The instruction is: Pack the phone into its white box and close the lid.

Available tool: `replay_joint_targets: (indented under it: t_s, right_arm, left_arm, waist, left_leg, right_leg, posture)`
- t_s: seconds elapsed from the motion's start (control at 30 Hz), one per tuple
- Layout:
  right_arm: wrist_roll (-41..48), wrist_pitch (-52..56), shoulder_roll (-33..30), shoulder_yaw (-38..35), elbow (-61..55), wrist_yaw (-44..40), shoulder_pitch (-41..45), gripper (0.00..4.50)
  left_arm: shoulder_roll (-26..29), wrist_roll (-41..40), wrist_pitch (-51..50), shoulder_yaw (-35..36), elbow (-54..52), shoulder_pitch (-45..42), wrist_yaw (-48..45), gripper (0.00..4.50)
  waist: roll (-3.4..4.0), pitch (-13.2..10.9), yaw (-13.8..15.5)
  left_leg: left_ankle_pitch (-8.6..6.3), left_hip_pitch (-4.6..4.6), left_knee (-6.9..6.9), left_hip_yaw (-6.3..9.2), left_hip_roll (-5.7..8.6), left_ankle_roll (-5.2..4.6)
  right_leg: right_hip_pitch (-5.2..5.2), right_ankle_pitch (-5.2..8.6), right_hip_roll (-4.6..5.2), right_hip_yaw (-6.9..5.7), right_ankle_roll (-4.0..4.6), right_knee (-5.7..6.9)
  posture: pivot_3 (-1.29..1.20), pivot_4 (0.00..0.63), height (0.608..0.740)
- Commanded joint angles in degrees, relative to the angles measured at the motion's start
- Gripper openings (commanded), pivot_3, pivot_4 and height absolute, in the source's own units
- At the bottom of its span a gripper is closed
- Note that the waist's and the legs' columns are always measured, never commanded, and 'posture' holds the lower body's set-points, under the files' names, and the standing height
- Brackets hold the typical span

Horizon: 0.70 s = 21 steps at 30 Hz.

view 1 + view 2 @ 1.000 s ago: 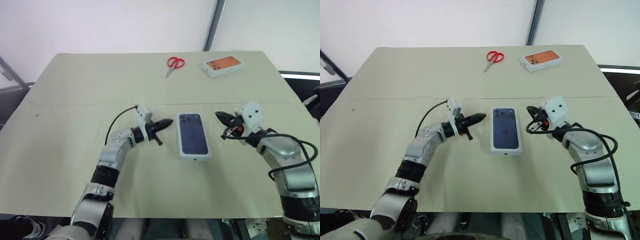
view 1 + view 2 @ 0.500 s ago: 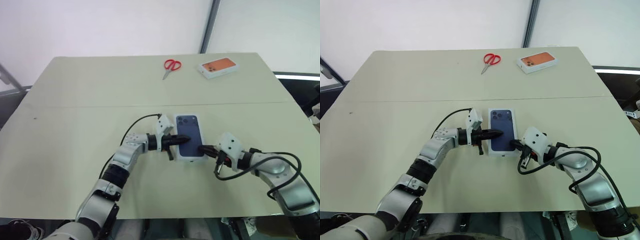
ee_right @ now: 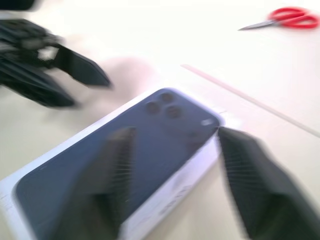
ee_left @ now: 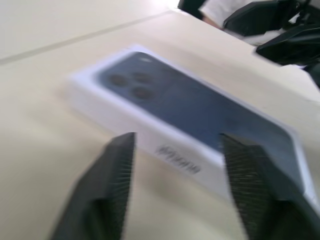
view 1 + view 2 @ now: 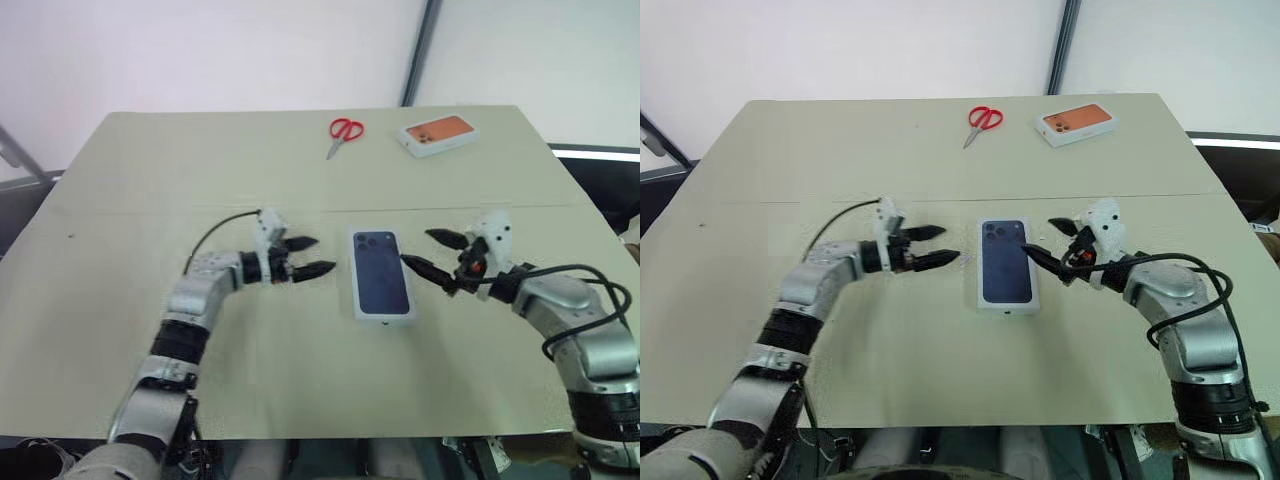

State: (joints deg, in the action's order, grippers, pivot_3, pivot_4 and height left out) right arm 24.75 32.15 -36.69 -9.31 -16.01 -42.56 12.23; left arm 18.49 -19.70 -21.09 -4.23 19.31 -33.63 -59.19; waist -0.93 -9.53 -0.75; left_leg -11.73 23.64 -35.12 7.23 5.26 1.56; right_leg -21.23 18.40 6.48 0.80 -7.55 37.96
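Both grippers, left gripper [image 5: 312, 256] and right gripper [image 5: 428, 251], had jaws apart, empty, with the lid [image 5: 381, 274] lying closed between them on the table [image 5: 150, 180]

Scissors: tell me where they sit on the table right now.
The red scissors lie near the table's far edge in the head views, just left of the box with the orange phone picture, well beyond both grippers.
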Motion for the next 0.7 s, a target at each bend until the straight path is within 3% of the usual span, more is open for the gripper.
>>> replay_joint_targets:
  t_s: [0.03, 0.17, 0.4, 0.7]
  right_arm:
    - [0.5, -0.8, -1.9, -0.7, 0.8, -1.8, 1.4, 4.45]
    - [-1.7, -3.4, -3.1, 1.5, 4.7, -3.8, 2.9, 4.45]
    - [-4.8, -16.1, -5.0, -1.6, 6.1, -7.9, -4.7, 4.45]
    - [-3.5, -21.9, -8.4, -8.6, 3.1, -11.3, -14.2, 4.45]
  left_arm:
    - [3.9, 0.2, 3.0, 3.7, 2.5, -1.4, -0.2, 4.5]
    - [9.8, 1.6, 7.7, 8.0, 10.8, -1.8, 1.8, 4.5]
    - [15.5, 0.9, 10.4, 10.8, 4.8, 6.5, -1.6, 4.5]
    - [21.0, -2.4, 7.7, 16.0, -6.1, 17.0, -1.1, 4.5]
  waist:
    - [0.0, 0.0, 0.1]
    - [0.0, 0.0, -0.3]
    - [0.01, 0.0, 0.1]
    - [0.04, 0.0, 0.2]
  left_leg:
    - [0.0, 0.0, -0.02, 0.0, 0.0, 0.0]
    - [0.0, -0.01, 0.0, -0.01, 0.02, 0.0]
    - [0.0, 0.21, -0.04, -0.02, 0.1, 0.01]
    - [-0.01, 0.18, 0.02, -0.02, 0.05, 0.02]
  right_leg:
    - [0.01, 0.0, 0.01, 0.0, 0.0, 0.01]
    - [-0.06, -0.01, 0.01, 0.0, 0.01, 0.04]
    - [-0.16, -0.01, 0.15, 0.0, -0.02, 0.0]
    - [-0.18, -0.01, 0.22, 0.01, 0.0, 0.01]
  posture:
    - [0.0, 0.15, 0.74]
    - [0.0, 0.15, 0.74]
    - [0.0, 0.15, 0.74]
    - [0.0, 0.15, 0.74]
